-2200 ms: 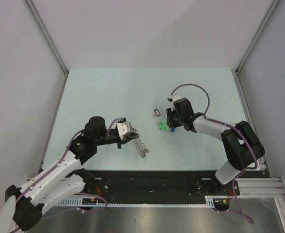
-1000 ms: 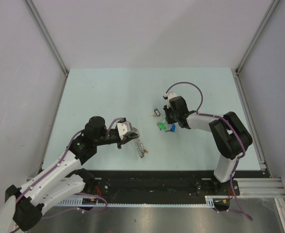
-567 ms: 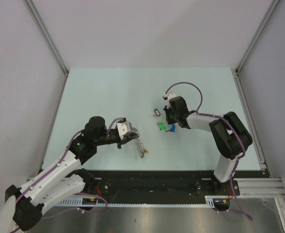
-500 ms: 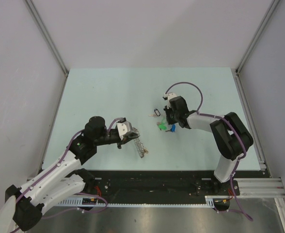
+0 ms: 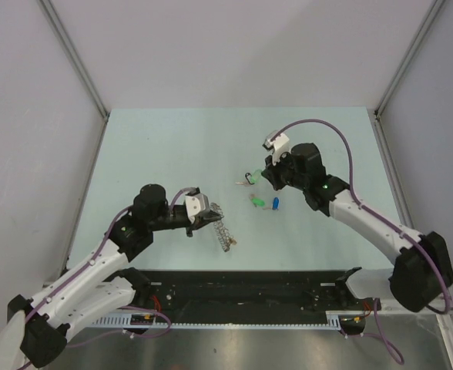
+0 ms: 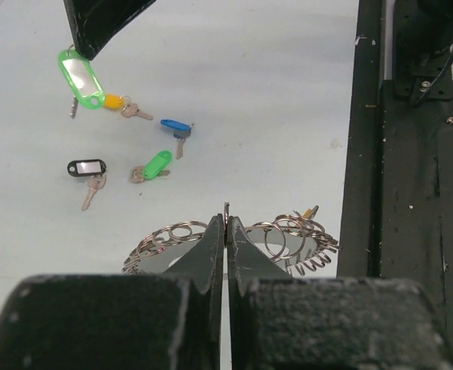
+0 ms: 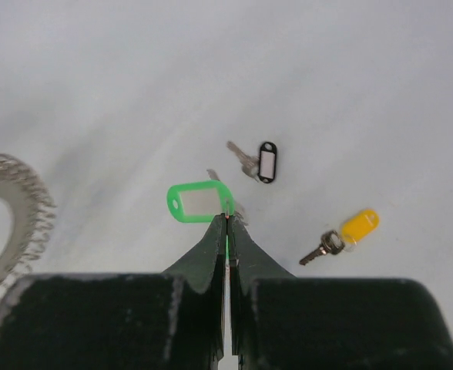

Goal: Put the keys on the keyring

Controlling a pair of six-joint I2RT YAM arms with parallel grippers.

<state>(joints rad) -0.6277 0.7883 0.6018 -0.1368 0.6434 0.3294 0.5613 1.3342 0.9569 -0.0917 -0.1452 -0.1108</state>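
The right hand (image 5: 264, 177) has risen from the cluster of keys where it sat low a second ago, and its arm now stretches out to the right. Its fingers are pressed together on a green-tagged key (image 7: 199, 202), which hangs from their tips above the counter (image 5: 157, 146). The black-tagged key (image 7: 268, 162), yellow key (image 7: 360, 225), blue key (image 5: 276, 203) and green key (image 5: 257, 202) lie loose on the counter, near each other, where they were. The left arm has not moved. The left hand (image 6: 225, 231) is clamped on the rim of the keyring (image 6: 288, 235), holding it at the near left of the counter, well apart from the loose keys.
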